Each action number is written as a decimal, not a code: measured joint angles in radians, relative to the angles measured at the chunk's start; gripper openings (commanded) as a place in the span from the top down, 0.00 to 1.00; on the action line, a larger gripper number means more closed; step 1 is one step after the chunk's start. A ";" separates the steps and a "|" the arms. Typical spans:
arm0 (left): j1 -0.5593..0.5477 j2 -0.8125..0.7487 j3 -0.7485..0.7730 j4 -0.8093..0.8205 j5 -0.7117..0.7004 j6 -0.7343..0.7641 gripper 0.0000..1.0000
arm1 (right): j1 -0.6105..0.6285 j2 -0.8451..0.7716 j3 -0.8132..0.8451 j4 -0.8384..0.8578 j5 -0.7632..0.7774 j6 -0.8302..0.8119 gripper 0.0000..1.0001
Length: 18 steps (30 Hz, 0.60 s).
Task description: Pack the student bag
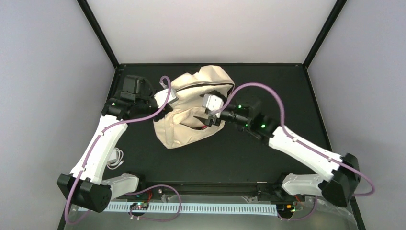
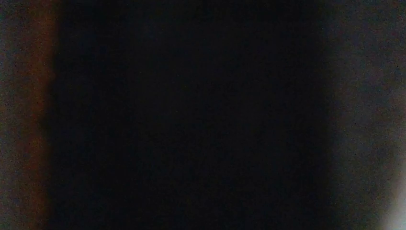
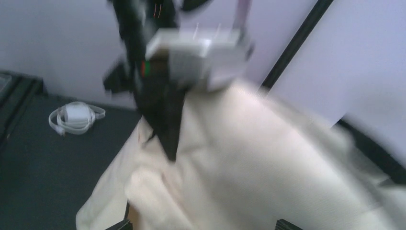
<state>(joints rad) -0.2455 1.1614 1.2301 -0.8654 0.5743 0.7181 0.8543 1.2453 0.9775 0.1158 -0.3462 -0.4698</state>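
Observation:
The student bag, cream fabric with dark zipper lines, lies in the middle of the black table. My left gripper is at its upper left edge. In the right wrist view its black fingers taper together onto a fold of the fabric, shut on it. The left wrist view is all dark. My right gripper is at the bag's right side by a dark gap with something red in it. In its own blurred view the bag fills the lower middle and right, and the gripper has its tips wide apart at the bottom edge.
A white charger with coiled cable lies on the table near the left arm; it also shows in the right wrist view. The black frame posts and grey walls close the back and sides.

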 measured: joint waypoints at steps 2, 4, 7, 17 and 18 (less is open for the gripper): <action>0.000 0.001 0.000 0.000 -0.002 0.000 0.98 | 0.000 -0.039 0.084 -0.079 -0.002 0.031 0.14; 0.000 0.004 0.002 0.000 -0.002 0.000 0.99 | -0.009 -0.082 0.180 -0.150 -0.002 0.054 0.11; 0.000 0.006 0.005 0.000 -0.003 0.001 0.98 | -0.064 -0.149 0.243 -0.211 -0.015 0.069 0.04; 0.000 0.006 0.005 -0.001 -0.003 0.003 0.98 | -0.227 -0.024 0.290 -0.364 -0.032 -0.033 0.05; 0.000 0.006 0.005 -0.001 -0.003 0.003 0.98 | -0.231 -0.003 0.290 -0.370 -0.032 -0.047 0.07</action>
<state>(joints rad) -0.2451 1.1675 1.2354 -0.8661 0.5716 0.7212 0.6231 1.2419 1.2675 -0.2543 -0.3782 -0.5163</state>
